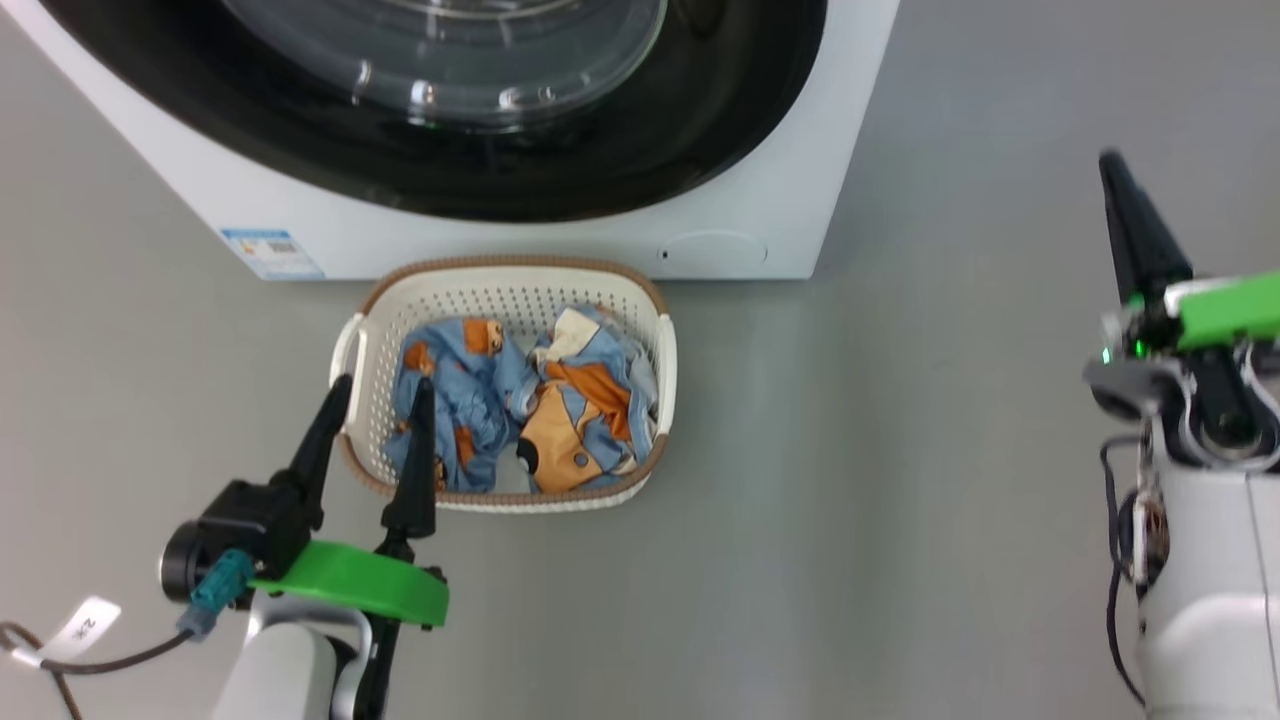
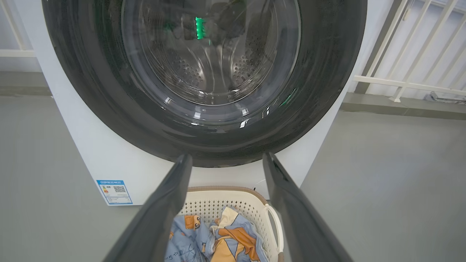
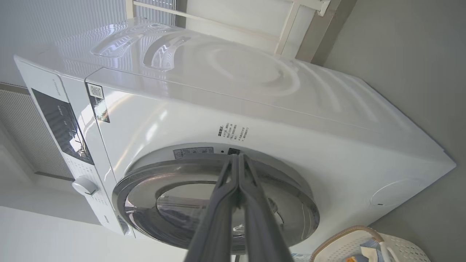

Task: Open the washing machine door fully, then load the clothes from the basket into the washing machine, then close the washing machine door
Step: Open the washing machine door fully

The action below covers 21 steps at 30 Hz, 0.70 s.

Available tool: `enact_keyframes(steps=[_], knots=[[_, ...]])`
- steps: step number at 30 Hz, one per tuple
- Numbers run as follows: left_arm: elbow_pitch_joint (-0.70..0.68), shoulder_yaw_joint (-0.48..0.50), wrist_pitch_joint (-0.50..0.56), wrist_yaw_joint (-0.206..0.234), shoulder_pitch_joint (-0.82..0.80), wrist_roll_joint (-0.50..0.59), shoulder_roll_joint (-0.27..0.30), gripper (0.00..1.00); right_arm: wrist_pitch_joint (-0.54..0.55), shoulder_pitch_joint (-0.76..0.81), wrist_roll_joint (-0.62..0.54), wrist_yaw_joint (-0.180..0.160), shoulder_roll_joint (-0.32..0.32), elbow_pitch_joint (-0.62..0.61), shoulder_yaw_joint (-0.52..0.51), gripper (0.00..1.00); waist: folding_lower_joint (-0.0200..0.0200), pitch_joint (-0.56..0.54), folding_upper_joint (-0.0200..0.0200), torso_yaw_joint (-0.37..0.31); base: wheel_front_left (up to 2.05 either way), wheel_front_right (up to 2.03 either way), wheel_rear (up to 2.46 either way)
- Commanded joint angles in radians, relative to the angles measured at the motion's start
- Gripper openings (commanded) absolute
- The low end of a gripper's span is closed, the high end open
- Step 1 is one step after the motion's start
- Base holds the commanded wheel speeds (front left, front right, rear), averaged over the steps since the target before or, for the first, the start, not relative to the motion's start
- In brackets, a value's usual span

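The white washing machine [image 1: 760, 230] stands at the top of the head view, its round black-ringed door [image 1: 480, 150] closed against the front; the door [image 2: 207, 72] fills the left wrist view, and the door [image 3: 214, 203] shows tilted in the right wrist view. The cream basket [image 1: 665, 350] sits on the floor just in front of the machine, holding the blue and orange clothes [image 1: 520, 400]. My left gripper [image 1: 378, 392] hovers open over the basket's near left corner. My right gripper [image 1: 1110, 165] is shut, far to the right, holding nothing.
Grey floor [image 1: 900, 450] surrounds the basket and machine. A blue energy label [image 1: 270, 252] marks the machine's lower left front, a round cap [image 1: 712, 250] its lower right. White railings [image 2: 411, 83] stand behind the machine on the right.
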Motion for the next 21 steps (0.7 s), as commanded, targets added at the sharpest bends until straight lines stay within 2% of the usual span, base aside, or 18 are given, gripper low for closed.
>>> enact_keyframes(steps=[1, 6, 12, 21], knots=[[-0.03, 0.024, -0.012, -0.008, -0.04, 0.0, 0.014, 1.0, 0.026, -0.066, 0.028, 0.002, 0.002, -0.007, 0.011, 0.0, 0.0, 0.071, 0.0, 0.033, 0.0, 0.0, 0.0], [-0.035, 0.015, -0.012, -0.015, -0.079, 0.002, 0.01, 1.0, 0.124, -0.223, 0.11, 0.002, -0.002, 0.082, -0.017, 0.0, 0.0, 0.126, 0.0, 0.051, 0.0, 0.0, 0.0], [-0.038, 0.007, -0.012, -0.021, -0.112, -0.001, 0.006, 1.0, 0.218, -0.392, 0.151, 0.002, -0.02, 0.191, -0.022, 0.0, 0.0, 0.172, 0.0, 0.072, 0.0, 0.0, 0.0], [-0.039, -0.017, -0.012, -0.028, -0.14, -0.009, 0.005, 1.0, 0.27, -0.602, 0.133, 0.002, -0.044, 0.327, -0.004, 0.0, 0.0, 0.219, 0.0, 0.102, 0.0, 0.0, 0.0]])
